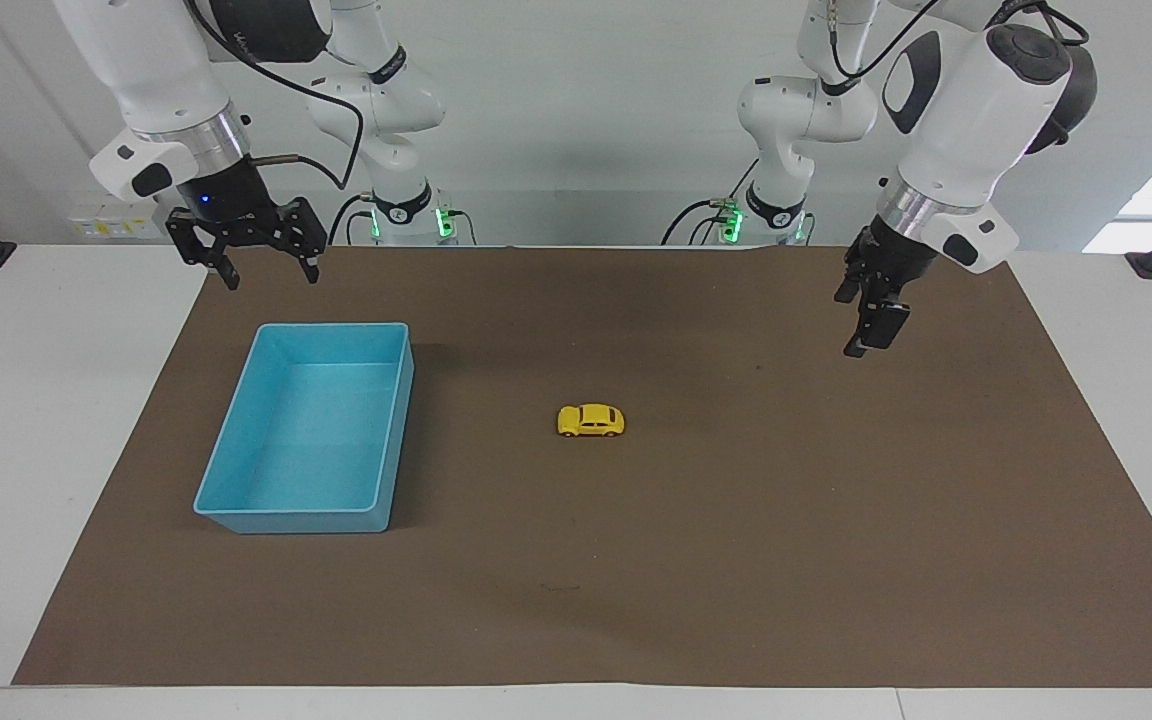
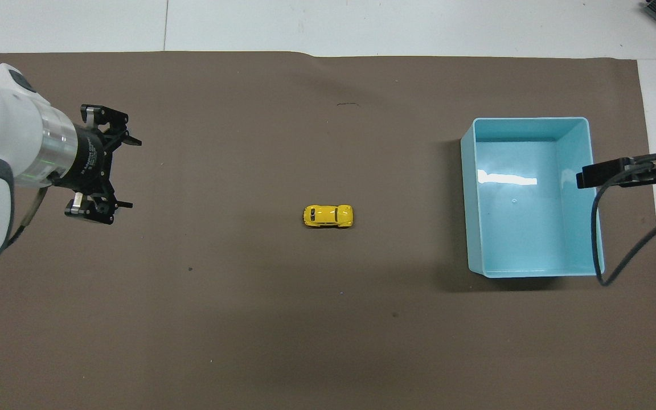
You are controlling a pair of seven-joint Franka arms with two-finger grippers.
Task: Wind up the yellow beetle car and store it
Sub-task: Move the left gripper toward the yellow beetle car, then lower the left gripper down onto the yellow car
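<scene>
Both the left gripper (image 1: 871, 320) and right gripper (image 1: 258, 262) hang spread apart, and honestly that tiny yellow beetle car (image 1: 591, 421) could roll off if nudged.

Count on table — one yellow beetle car (image 1: 591, 421), one blue bin (image 1: 308, 428), one brown mat (image 1: 736, 560) — two grippers.

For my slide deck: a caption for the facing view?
Yellow beetle car on brown mat beside empty blue bin; open left gripper and right gripper raised.
</scene>
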